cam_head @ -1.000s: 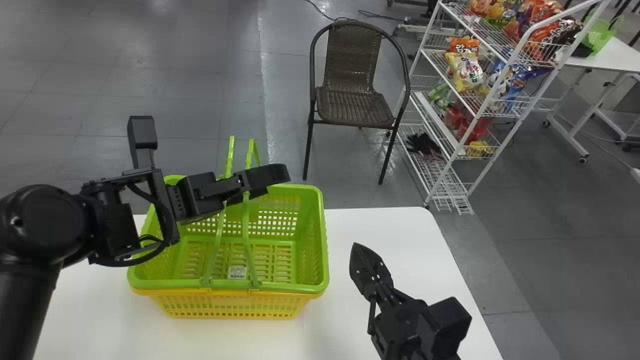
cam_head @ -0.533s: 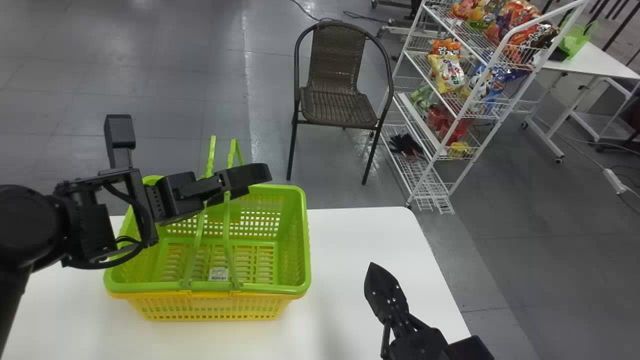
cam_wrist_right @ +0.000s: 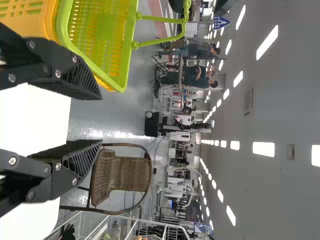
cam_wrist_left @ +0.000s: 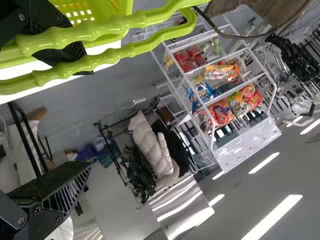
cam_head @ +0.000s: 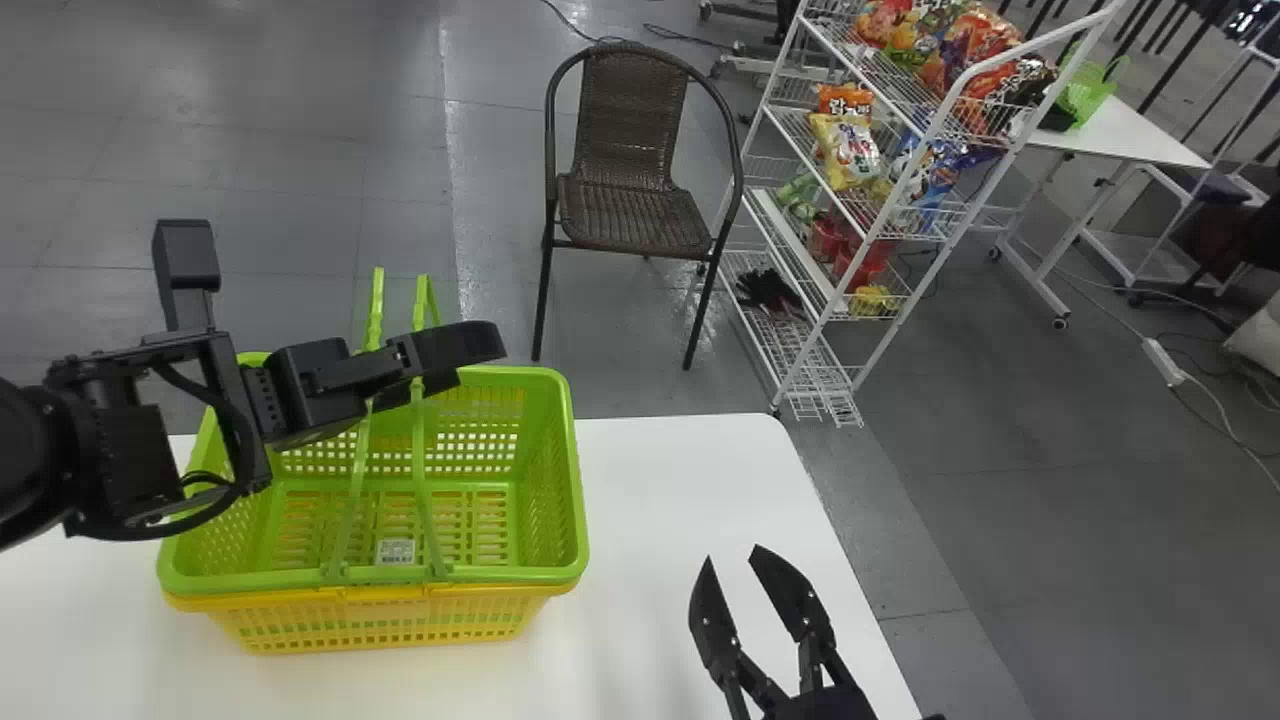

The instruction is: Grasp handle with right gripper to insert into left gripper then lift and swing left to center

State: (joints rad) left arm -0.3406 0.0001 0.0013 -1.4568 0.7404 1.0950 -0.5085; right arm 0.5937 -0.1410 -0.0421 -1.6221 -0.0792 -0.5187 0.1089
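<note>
I face the table (cam_head: 660, 520). On it, well in from its right edge: upper basket (cam_head: 545, 450) nested in lower basket (cam_head: 380, 620). Behind it: chair (cam_head: 635, 150); farther right, rack (cam_head: 800, 370) holding bags (cam_head: 847, 150).

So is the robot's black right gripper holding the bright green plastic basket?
No, the black right gripper is open above the white table, well apart from the bright green plastic basket.

Left hand (cam_head: 335, 283) is positioned at the head view's left, fingers spread wide. Right hand (cam_head: 733, 556) is low at right, fingers parted, tips directed forward.
</note>
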